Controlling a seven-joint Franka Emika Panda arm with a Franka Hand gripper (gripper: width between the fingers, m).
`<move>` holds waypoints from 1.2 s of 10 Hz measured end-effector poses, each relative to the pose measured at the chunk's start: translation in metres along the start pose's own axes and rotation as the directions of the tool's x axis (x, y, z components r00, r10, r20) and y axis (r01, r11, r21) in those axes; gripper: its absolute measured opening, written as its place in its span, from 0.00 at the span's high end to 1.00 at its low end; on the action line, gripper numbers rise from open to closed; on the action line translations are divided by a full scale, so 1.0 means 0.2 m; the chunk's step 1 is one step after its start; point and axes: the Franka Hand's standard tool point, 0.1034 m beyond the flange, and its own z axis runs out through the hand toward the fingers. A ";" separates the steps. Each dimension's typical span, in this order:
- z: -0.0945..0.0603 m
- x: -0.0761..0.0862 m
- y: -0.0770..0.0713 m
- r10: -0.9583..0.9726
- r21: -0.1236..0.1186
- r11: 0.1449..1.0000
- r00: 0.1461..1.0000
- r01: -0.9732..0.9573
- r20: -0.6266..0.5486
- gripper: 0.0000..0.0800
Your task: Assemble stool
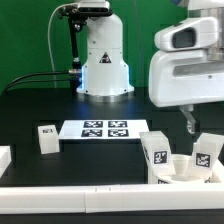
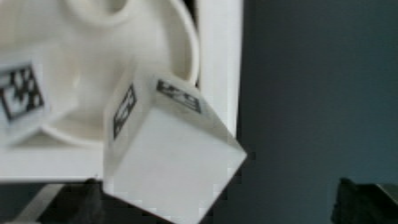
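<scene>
The round white seat disc point(image 1: 181, 171) lies at the exterior view's lower right, against the border rail. Two tagged white legs point(image 1: 156, 150) point(image 1: 207, 152) stand upright at its two sides. A third leg point(image 1: 47, 137) stands alone at the exterior view's left. My gripper point(image 1: 190, 124) hangs above the right-hand leg, at the seat's right side, and touches nothing. In the wrist view the seat disc point(image 2: 89, 60) fills the corner. One tagged leg point(image 2: 169, 155) rises toward the camera, close to one finger point(image 2: 71, 205). The gripper point(image 2: 222, 205) is open wide and empty.
The marker board point(image 1: 105, 129) lies in the middle, in front of the robot base point(image 1: 104, 60). A long white border rail point(image 1: 80, 197) runs along the front edge and also shows in the wrist view point(image 2: 217, 40). Another white rail piece point(image 1: 4, 158) sits at the exterior view's far left.
</scene>
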 end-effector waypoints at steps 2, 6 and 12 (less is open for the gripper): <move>-0.03 0.00 0.01 -0.132 -0.015 0.991 0.991 0.131 -0.035 0.19; 0.01 0.00 0.07 -0.522 -0.070 0.850 0.853 0.522 0.019 0.19; 0.15 0.00 0.09 -0.823 -0.079 0.544 0.550 0.835 0.141 0.19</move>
